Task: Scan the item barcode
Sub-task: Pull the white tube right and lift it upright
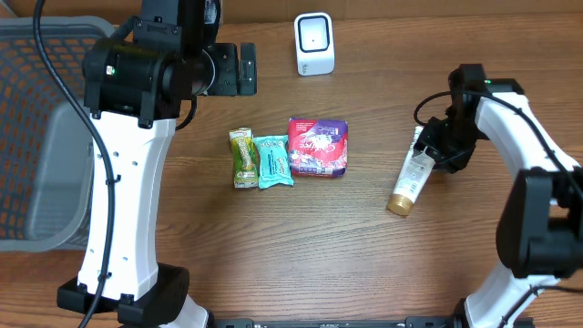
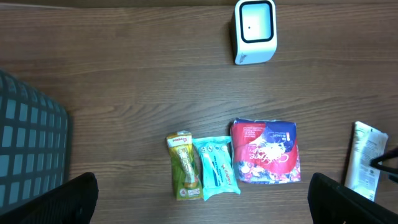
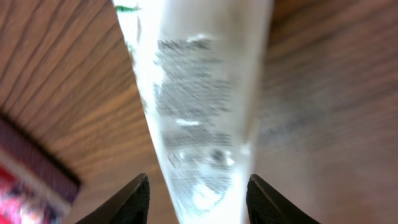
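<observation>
Straddles white tube near right edge of desk with right gripper jaws apart, left gripper spread wide and idle; risks skidding tube sideways through uneven contact on closing.

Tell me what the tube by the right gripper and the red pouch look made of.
The tube: likely soft plastic, white and semi-glossy, with printed text and a flat crimped end; its cap looks metallic gold, possibly coated plastic. The red pouch: seemingly thin glossy plastic film, given its crinkled edges.
</observation>
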Tool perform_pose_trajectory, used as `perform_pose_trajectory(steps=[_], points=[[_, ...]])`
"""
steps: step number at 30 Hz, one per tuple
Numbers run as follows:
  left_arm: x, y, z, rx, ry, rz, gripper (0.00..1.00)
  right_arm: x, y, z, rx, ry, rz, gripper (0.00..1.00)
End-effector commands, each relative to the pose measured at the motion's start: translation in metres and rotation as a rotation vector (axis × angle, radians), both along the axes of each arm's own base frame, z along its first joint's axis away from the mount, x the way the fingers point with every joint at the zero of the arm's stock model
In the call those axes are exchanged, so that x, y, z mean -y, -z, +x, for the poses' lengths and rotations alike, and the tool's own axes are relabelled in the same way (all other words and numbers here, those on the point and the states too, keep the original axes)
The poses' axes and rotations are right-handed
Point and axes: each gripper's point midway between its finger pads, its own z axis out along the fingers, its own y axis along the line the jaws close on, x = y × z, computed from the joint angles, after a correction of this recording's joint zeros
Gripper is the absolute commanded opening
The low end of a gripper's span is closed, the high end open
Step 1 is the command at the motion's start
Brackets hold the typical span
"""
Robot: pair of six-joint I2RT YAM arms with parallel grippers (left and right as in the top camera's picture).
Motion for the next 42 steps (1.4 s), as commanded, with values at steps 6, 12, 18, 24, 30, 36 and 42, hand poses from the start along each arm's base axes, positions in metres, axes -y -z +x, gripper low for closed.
perform_pose_trajectory(steps=[6, 12, 18, 24, 30, 36, 42], points=[[0.001, -0.004, 0.001, 0.013, 0.007, 0.001, 0.99, 0.021, -0.057, -0.033, 0.028, -0.030, -0.092, 0.24], [0.001, -0.004, 0.001, 0.013, 0.008, 0.002, 1.00, 0.025, -0.024, -0.067, -0.100, 0.003, -0.158, 0.22], [0.001, -0.004, 0.001, 0.013, 0.007, 0.001, 1.00, 0.005, 0.018, -0.095, -0.158, -0.031, -0.166, 0.27], [0.001, -0.004, 0.001, 0.013, 0.007, 0.001, 0.99, -0.016, 0.030, -0.102, -0.146, -0.096, -0.175, 0.28], [0.001, -0.004, 0.001, 0.013, 0.008, 0.001, 0.99, -0.058, 0.033, -0.050, 0.109, -0.223, -0.088, 0.39], [0.001, -0.004, 0.000, 0.013, 0.008, 0.001, 1.00, -0.061, 0.025, 0.000, 0.309, -0.198, -0.090, 0.40], [0.001, -0.004, 0.000, 0.013, 0.008, 0.001, 1.00, -0.033, -0.024, 0.046, 0.432, -0.229, -0.148, 0.43]])
